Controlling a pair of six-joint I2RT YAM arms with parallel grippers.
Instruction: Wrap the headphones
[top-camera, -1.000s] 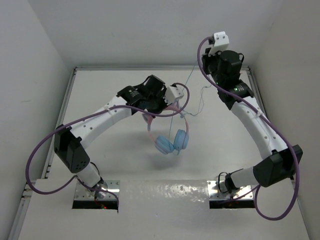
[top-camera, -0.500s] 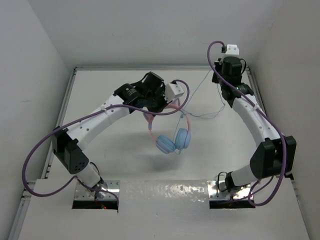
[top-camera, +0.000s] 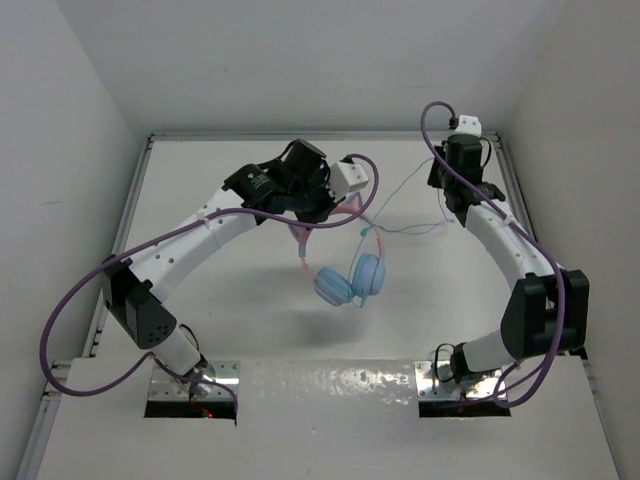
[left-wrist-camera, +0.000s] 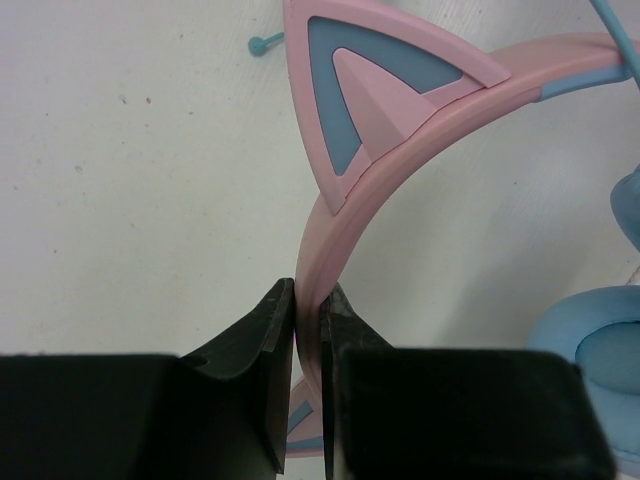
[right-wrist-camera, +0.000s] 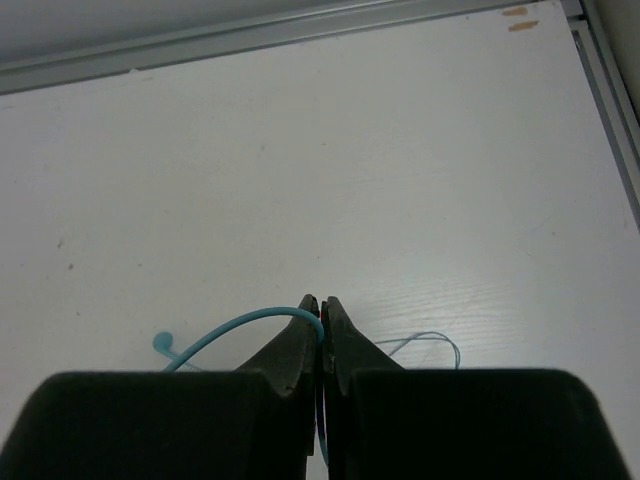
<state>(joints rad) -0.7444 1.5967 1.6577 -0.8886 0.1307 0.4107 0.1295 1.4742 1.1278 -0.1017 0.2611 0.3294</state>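
L gripper (left-wrist-camera: 308, 300) is pinching pink cat-ear headband (left-wrist-camera: 325, 230) of blue-cupped headphones (top-camera: 336, 287); R gripper (right-wrist-camera: 321, 308) is clamping their thin pale-blue cable (right-wrist-camera: 240, 322). Winding prob. just getting going, w/ next move needing a taut loop round band.

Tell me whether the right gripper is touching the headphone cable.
Touching. The right wrist view shows the right gripper shut on the cable, which curves out from between its fingertips.
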